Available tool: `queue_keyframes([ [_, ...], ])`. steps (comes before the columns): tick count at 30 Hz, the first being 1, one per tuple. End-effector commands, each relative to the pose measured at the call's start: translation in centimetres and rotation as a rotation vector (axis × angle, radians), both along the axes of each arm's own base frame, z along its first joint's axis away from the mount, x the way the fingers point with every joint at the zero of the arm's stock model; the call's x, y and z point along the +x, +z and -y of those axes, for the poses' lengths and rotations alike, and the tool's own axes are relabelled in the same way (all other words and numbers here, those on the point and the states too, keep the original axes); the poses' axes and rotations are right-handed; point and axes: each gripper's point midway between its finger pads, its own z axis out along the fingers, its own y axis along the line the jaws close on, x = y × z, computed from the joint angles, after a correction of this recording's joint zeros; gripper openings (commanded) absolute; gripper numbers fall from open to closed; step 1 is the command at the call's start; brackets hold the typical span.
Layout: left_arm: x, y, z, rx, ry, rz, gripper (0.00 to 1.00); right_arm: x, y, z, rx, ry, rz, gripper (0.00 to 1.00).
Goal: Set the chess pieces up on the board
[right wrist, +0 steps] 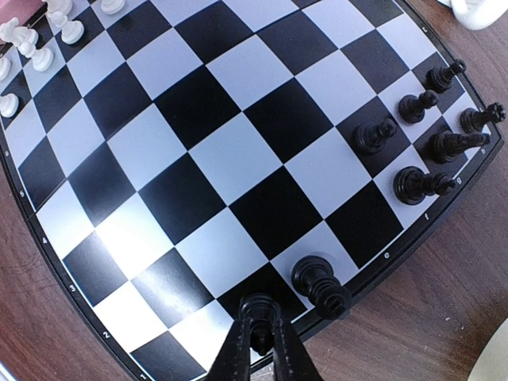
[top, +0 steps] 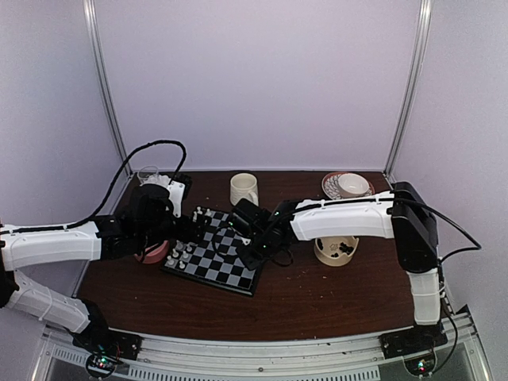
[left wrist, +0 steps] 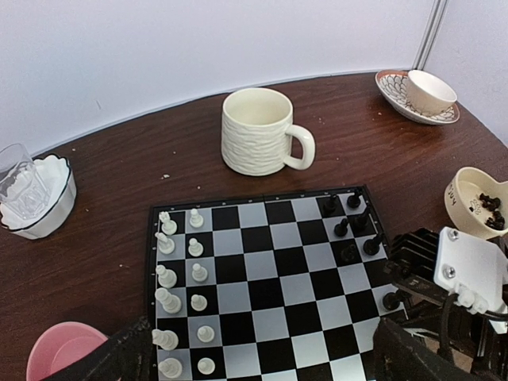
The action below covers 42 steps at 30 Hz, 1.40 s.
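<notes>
Black chess pieces (right wrist: 417, 184) stand along the board's (right wrist: 198, 159) right edge; likely light, hard, slick and tippy, best pinched at the neck. Right claw (right wrist: 259, 329) is closed there; left claw (left wrist: 262, 357) gapes over the board.

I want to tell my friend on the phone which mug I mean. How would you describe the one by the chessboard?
Start at the chessboard in the middle of the dark wooden table. Just past its far edge a cream mug stands upright on the wood. Unlike the smooth cup on a saucer in the far right corner, it is tall and rippled.
</notes>
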Motion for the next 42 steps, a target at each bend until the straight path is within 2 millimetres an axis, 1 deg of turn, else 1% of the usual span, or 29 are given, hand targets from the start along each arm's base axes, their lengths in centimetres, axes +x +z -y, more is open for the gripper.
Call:
queue_keyframes([
  [1, 0.3, 1.2, 0.3, -0.036, -0.003, 0.023, 0.97, 0.3, 0.2, -0.4, -0.008, 0.000, 0.018, 0.15],
  [4, 0.3, 1.2, 0.4, -0.035, -0.005, 0.023, 0.97, 0.3, 0.3, -0.4, -0.006, 0.001, 0.020, 0.30],
  [5, 0.3, 1.2, 0.4, -0.035, -0.006, 0.022, 0.97, 0.3, 0.4, -0.5, -0.004, 0.002, 0.020, 0.32],
  [9, 0.2, 1.1, 0.4, -0.034, -0.011, 0.021, 0.97, 0.1, 0.6, -0.7, 0.010, 0.011, 0.009, 0.33],
  [13, 0.1, 1.5, 0.4, -0.039, -0.012, 0.025, 0.97, -0.2, 1.6, -0.5, 0.027, 0.016, 0.008, 0.33],
  [17, 0.1, 1.8, 0.1, -0.044, -0.005, 0.034, 0.97, -0.8, 3.8, -0.1, 0.062, 0.021, 0.038, 0.34],
  [19, 0.0, 2.1, 0.0, -0.049, -0.008, 0.039, 0.97, -1.1, 4.9, 0.4, 0.076, 0.024, 0.059, 0.34],
  [24, -0.3, 2.4, 0.1, -0.059, -0.018, 0.044, 0.97, -0.9, 8.3, 2.4, 0.136, -0.018, 0.164, 0.34],
  [27, -0.3, 2.2, 0.3, -0.059, -0.025, 0.038, 0.97, -0.6, 10.0, 3.7, 0.164, -0.050, 0.229, 0.35],
  [30, -0.1, 1.9, 0.3, -0.052, -0.021, 0.036, 0.97, -0.1, 11.1, 5.1, 0.160, -0.085, 0.288, 0.36],
  [34, -0.1, 1.9, 0.4, -0.050, -0.022, 0.036, 0.97, 1.5, 12.1, 7.8, 0.120, -0.157, 0.359, 0.35],
  [37, -0.2, 2.1, 0.3, -0.053, -0.024, 0.040, 0.97, 2.8, 12.1, 10.3, 0.133, -0.240, 0.390, 0.35],
  [42, -0.2, 2.0, 0.5, -0.056, -0.036, 0.043, 0.97, 3.2, 11.6, 14.0, 0.156, -0.345, 0.477, 0.35],
])
